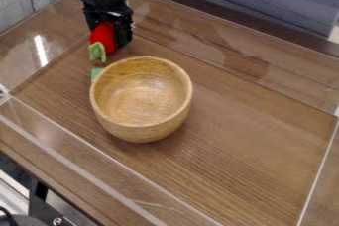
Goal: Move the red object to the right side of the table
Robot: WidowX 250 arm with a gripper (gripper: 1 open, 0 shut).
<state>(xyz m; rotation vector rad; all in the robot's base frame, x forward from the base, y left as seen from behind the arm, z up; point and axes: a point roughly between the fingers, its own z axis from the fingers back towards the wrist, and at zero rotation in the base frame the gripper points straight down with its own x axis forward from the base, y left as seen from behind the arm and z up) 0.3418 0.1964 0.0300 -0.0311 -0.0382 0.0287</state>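
Red object [98, 51]: held in the gripper near the far left corner, just beyond the far left rim of the wooden bowl; only its left part is shown, the rest being covered by the black fingers.

Fingers [109, 40]: pointed straight down and closed on the red object. A closed grip is shown.

Wooden bowl [141, 96]: upright and empty, placed left of the bench's centre, just beside the red object.

Green piece [97, 73]: a small green bit is seen between the red object and the bowl's rim; whether it belongs to the toy cannot be told.

Bench [252, 111]: dark wood grain, edged by clear walls; the right side carries nothing.

Done so far: the approach is finished and the red object is grasped.

Left to do: the red object must be carried past the bowl toward the right edge, and set down there.
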